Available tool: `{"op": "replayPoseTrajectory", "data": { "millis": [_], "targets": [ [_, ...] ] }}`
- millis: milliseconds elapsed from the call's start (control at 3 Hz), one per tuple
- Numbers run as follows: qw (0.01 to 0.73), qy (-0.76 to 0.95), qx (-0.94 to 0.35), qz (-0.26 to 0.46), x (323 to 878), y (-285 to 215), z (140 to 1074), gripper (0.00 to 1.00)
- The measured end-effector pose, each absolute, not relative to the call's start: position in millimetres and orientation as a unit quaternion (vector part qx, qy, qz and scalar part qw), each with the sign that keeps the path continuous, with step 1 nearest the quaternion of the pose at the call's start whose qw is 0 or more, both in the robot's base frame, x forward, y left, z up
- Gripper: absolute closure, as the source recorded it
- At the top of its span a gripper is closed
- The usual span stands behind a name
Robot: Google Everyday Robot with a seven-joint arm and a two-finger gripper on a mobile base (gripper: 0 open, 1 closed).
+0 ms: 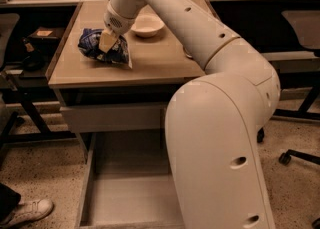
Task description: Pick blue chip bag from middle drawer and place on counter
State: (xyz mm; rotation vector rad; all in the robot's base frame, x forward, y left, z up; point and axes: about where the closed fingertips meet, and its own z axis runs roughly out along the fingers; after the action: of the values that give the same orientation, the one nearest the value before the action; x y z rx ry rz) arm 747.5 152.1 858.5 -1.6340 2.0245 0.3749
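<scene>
The robot's big white arm (pixel 220 123) reaches over a square, shiny beige counter (pixel 160 60) that sits on a grey cabinet. At the end of the arm, the gripper (pixel 107 43) is over the left part of the counter. It is closed around the top of a small, wrinkly, shiny blue chip bag (pixel 92 48) with white patches, and one pale finger (pixel 107 39) lies across the front of the bag. The bag is right down at the counter top. It is hard to tell if its bottom touches. A round white bowl (pixel 146 24) sits just behind the bag. Below the counter is a flat grey drawer front (pixel 112 118). Under that, the wide, shallow grey metal middle drawer (pixel 130 198) is pulled out. A white shoe (pixel 27 212) is on the speckled floor at the bottom left.
</scene>
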Motion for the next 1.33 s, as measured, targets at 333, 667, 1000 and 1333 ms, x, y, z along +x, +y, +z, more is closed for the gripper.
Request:
{"op": "replayPoseTrajectory", "data": {
  "millis": [333, 667, 1000, 1333],
  "targets": [
    [0.254, 0.745, -0.601, 0.138, 748.4, 152.5, 857.5, 0.81],
    [0.254, 0.745, -0.601, 0.138, 748.4, 152.6, 857.5, 0.58],
    [0.254, 0.745, -0.601, 0.138, 748.4, 152.6, 857.4, 0.35],
    [0.254, 0.745, -0.601, 0.138, 748.4, 152.6, 857.4, 0.11]
  ]
}}
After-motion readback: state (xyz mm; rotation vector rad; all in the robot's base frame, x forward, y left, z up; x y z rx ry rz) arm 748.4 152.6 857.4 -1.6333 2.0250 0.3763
